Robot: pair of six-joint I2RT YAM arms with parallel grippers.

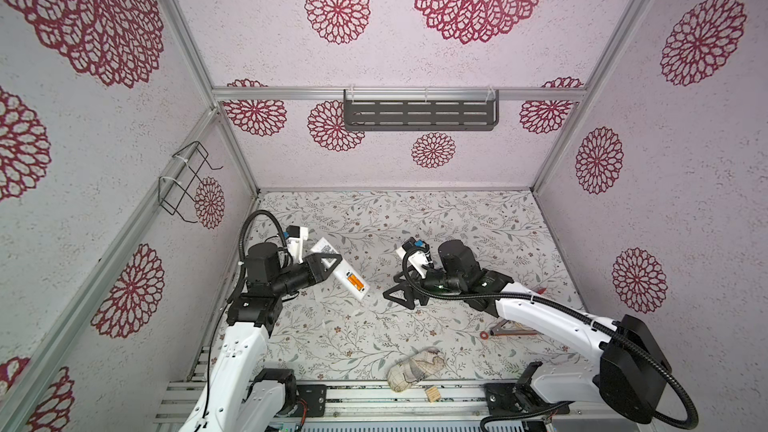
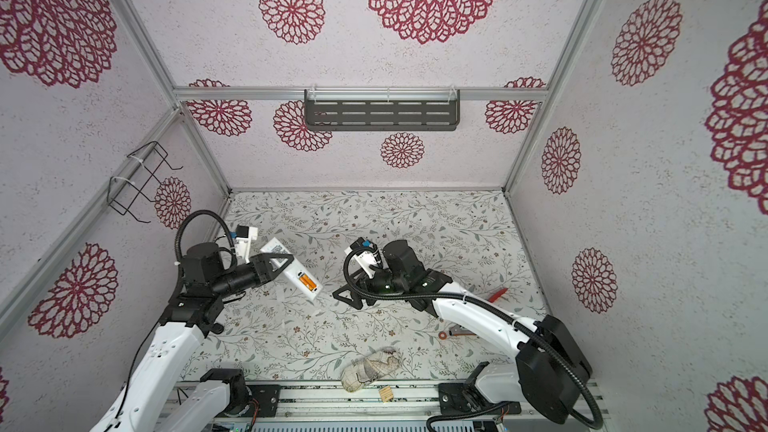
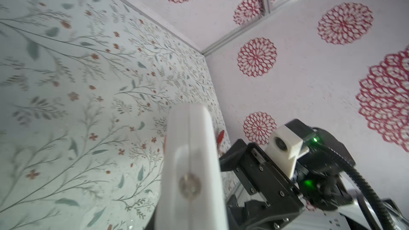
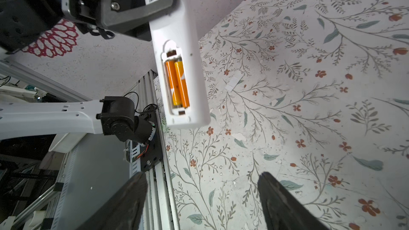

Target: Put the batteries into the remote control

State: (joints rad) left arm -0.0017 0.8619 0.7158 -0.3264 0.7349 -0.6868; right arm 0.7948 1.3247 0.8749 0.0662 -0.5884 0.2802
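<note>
Left of centre, slim white plastic remote control (image 4: 190, 29): likely light, stiff, slick; clenched across far half by left pincer (image 1: 332, 261), right pincer (image 4: 202, 195) released.

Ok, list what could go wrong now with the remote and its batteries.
1. The batteries lie in the uncovered compartment of the remote control; if the left gripper tilts it, they may drop out.
2. The left gripper clamps only the sticker end, so a push from the open right gripper could pivot the remote control.
</note>
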